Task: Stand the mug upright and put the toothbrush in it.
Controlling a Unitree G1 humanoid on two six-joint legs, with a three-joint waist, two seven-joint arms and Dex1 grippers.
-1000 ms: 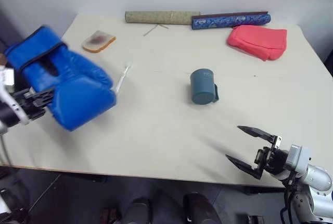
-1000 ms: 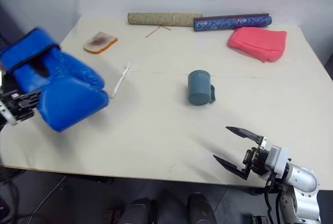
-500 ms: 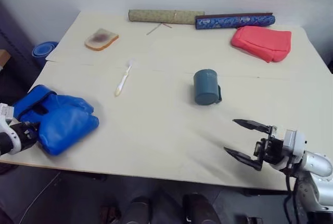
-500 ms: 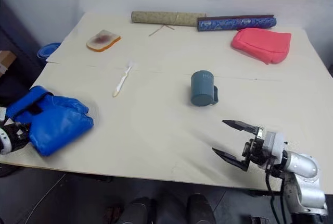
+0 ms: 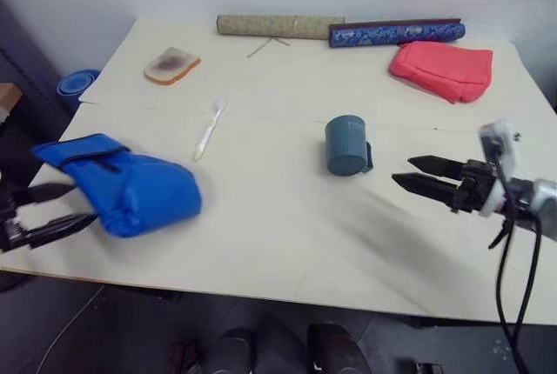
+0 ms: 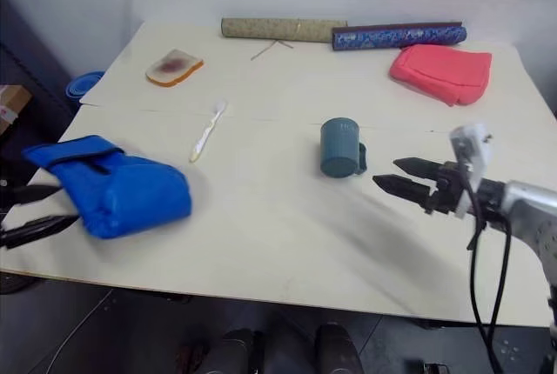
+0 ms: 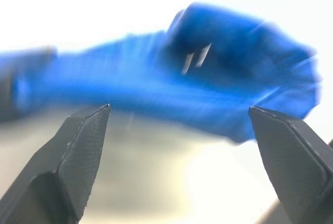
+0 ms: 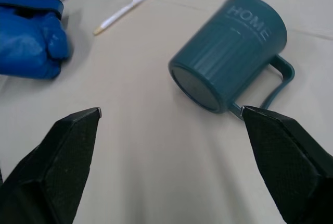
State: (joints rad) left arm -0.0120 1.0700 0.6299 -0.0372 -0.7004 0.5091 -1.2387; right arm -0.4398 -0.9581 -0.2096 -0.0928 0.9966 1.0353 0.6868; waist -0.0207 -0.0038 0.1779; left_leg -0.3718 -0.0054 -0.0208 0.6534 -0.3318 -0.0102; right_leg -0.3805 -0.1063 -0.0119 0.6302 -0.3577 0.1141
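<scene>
Right wrist view: we see the mug (image 8: 229, 60) on its side, base toward us.
Right gripper (image 5: 420, 176): nearer, spread, empty.

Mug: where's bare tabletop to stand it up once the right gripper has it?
Widest bare stretch: near half of the table, between the blue boxing glove and the right gripper, in front of the mug. Also free between mug and toothbrush. Crowded: the far edge, with the two rolls and the red pouch.
</scene>
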